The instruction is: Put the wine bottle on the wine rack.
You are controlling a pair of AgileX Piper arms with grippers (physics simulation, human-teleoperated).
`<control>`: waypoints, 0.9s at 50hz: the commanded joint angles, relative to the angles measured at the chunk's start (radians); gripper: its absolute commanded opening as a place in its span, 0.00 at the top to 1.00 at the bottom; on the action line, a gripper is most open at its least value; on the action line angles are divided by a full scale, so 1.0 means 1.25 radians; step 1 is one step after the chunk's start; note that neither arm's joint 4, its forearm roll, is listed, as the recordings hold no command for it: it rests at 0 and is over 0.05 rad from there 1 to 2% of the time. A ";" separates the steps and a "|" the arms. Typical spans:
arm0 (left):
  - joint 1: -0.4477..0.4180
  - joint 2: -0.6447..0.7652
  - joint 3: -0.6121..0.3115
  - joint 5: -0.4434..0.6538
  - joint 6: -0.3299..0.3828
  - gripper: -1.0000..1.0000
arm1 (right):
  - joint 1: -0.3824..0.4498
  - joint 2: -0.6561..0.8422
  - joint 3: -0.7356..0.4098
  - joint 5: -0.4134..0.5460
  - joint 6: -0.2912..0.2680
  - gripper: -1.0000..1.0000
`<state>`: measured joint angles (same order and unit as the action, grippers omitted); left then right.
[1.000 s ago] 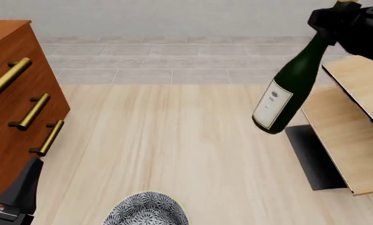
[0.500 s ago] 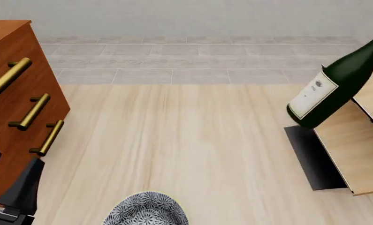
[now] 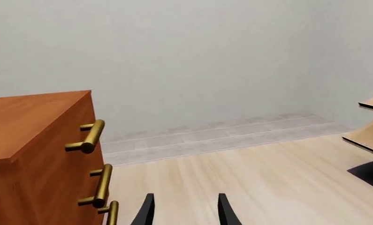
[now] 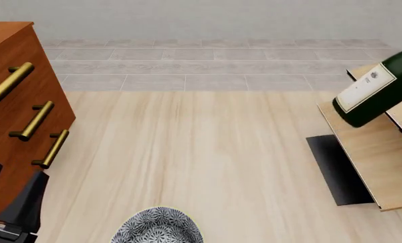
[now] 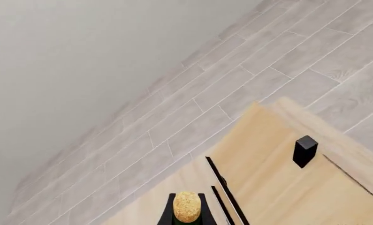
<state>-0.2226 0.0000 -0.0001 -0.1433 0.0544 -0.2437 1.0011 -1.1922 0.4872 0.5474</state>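
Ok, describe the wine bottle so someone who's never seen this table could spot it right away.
Look to the right edge of the light wooden table, where the pale wood wine rack stands on its black base plate. The wine bottle hangs tilted above its slanted panels: dark green glass with a white paper label, the only bottle here.

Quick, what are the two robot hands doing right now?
Left gripper: open, holding nothing.
Right gripper: closed on the wine bottle at its cork end.
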 commanded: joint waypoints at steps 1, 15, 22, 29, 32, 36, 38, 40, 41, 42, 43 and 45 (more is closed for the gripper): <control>-0.005 0.000 0.000 0.000 0.000 0.00 | -0.070 0.014 -0.044 0.022 0.017 1.00; -0.006 0.000 0.000 -0.002 0.002 0.00 | -0.131 0.033 -0.099 0.054 0.031 1.00; -0.011 0.000 0.000 -0.002 0.006 0.00 | -0.156 0.036 -0.124 0.071 0.028 1.00; -0.010 0.000 -0.186 0.183 0.005 0.00 | -0.179 0.038 -0.126 0.080 0.024 1.00; -0.014 0.000 -0.166 0.170 0.004 0.00 | -0.195 0.041 -0.120 0.077 0.026 1.00; -0.015 0.000 -0.166 0.166 0.007 0.00 | -0.202 0.037 -0.114 0.077 0.023 1.00; -0.014 0.000 -0.172 0.171 0.007 0.00 | -0.206 0.034 -0.114 0.080 0.025 1.00; -0.015 0.000 -0.173 0.171 0.009 0.00 | -0.211 0.032 -0.113 0.080 0.020 1.00; -0.016 0.000 -0.173 0.171 0.010 0.00 | -0.215 0.034 -0.113 0.079 0.014 1.00; -0.016 0.000 -0.172 0.170 0.010 0.00 | -0.218 0.034 -0.112 0.078 0.011 1.00; -0.016 0.000 -0.172 0.170 0.010 0.00 | -0.218 0.034 -0.112 0.078 0.011 1.00; -0.019 0.000 -0.175 0.173 0.010 0.00 | -0.223 0.031 -0.108 0.080 0.008 1.00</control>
<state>-0.2407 0.0000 -0.1859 0.0406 0.0640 -0.4897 1.0482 -1.3252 0.5852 0.5652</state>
